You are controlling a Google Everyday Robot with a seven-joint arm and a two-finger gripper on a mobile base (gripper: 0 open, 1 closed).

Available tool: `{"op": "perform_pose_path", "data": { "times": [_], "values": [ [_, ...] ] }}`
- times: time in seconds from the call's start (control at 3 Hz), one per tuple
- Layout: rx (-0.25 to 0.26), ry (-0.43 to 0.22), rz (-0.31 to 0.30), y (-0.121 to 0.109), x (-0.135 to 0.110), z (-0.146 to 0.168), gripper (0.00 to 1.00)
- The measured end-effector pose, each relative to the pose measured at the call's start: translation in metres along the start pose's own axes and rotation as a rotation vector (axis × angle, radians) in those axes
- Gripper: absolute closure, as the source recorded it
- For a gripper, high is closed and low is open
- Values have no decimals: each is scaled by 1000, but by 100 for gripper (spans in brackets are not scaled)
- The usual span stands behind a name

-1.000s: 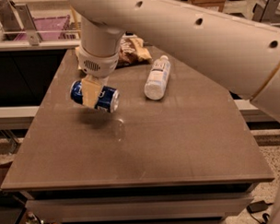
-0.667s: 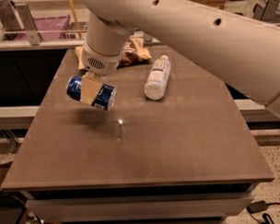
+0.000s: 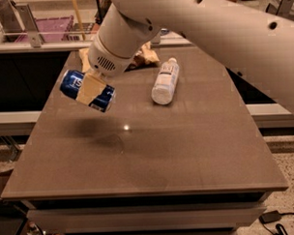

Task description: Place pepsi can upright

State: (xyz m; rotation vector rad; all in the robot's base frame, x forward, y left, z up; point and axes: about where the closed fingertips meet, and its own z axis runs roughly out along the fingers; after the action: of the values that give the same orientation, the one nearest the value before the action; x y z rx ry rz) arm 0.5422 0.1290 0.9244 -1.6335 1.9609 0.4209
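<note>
The blue pepsi can [image 3: 73, 84] with white lettering hangs in the air above the left part of the brown table [image 3: 196, 151]. It is tilted, nearly on its side, one silver end pointing lower right. My gripper [image 3: 90, 89] is shut on the can around its middle; a tan finger [image 3: 89, 89] crosses the can's front. The can's shadow lies on the table below it.
A clear plastic water bottle [image 3: 164, 81] with a white label lies on its side at the table's middle back. A crumpled tan snack bag [image 3: 146, 55] lies behind it, partly hidden by my arm. A shelf with a purple crate [image 3: 47, 27] stands beyond the table.
My gripper has lifted the can higher and moved it left, away from the table surface. The bottle and the bag have not moved.
</note>
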Motion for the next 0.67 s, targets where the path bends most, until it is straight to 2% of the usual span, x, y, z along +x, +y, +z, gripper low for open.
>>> {"op": "perform_pose_path", "data": {
  "times": [0.67],
  "values": [
    [-13, -187, -22, 18, -6, -22, 100]
  ]
}}
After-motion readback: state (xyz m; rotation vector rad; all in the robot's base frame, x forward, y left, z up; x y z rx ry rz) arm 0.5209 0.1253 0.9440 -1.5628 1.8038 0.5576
